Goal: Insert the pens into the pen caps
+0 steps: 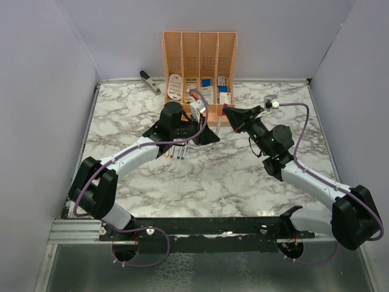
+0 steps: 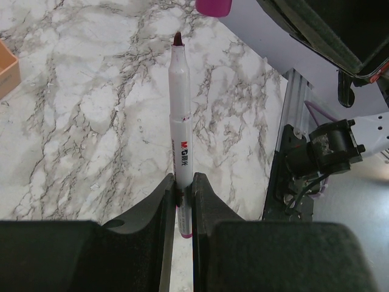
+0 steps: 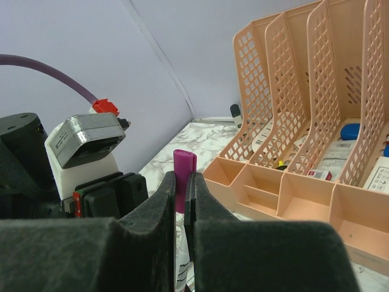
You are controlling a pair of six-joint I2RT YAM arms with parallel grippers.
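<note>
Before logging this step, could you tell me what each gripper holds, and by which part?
Left gripper: a pen, pinched near its rear end, tip free. Right gripper: the magenta cap, pinched by one end.

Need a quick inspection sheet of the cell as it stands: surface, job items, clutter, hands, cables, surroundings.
Surface: marble table, white with grey veins.
Job's things: pen gripped near its tail, tip close to magenta cap, not inserted; loose pens lie under the left forearm; other caps not made out.
Clutter: orange organizer with stationery at the back; stapler left of it.
Hands: left hand shut on pen; right hand shut on magenta cap.
Cables: purple cables along both arms.
Surroundings: plain grey walls on three sides.
</note>
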